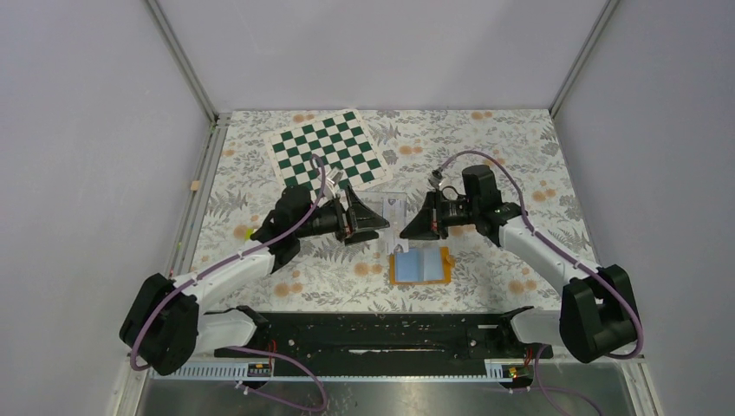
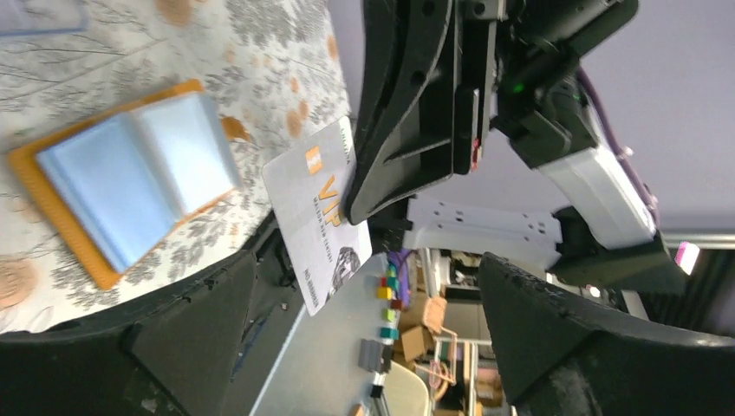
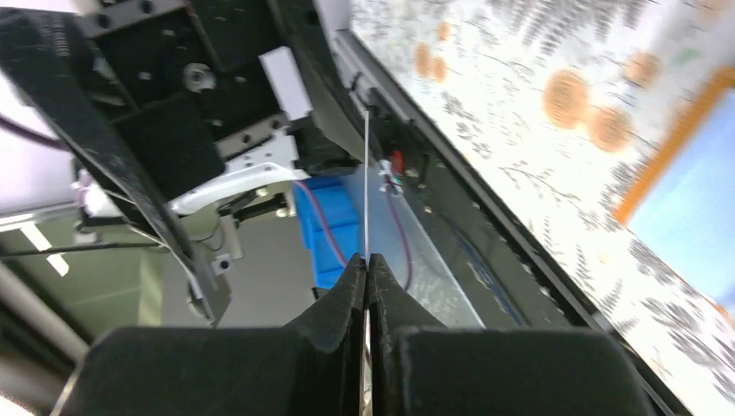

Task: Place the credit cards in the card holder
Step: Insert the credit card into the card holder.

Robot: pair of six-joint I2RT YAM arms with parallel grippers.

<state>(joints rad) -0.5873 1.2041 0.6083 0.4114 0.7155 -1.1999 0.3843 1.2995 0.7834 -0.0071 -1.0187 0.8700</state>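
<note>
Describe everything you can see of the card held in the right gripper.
The card is a thin, pale grey, plastic-looking rectangle printed with an orange square, gold "VIP" lettering and a dark picture near one corner. It is off the table, tilted, pinched at one edge between the fingers of the right gripper; the right wrist view shows it edge-on. It hangs near the open card holder, apart from it.

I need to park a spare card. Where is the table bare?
Bare: the far right corner beside the chessboard; the strip between left arm and left wall. Crowded: the middle, where the left gripper, right gripper, card, clear box and card holder bunch.
</note>
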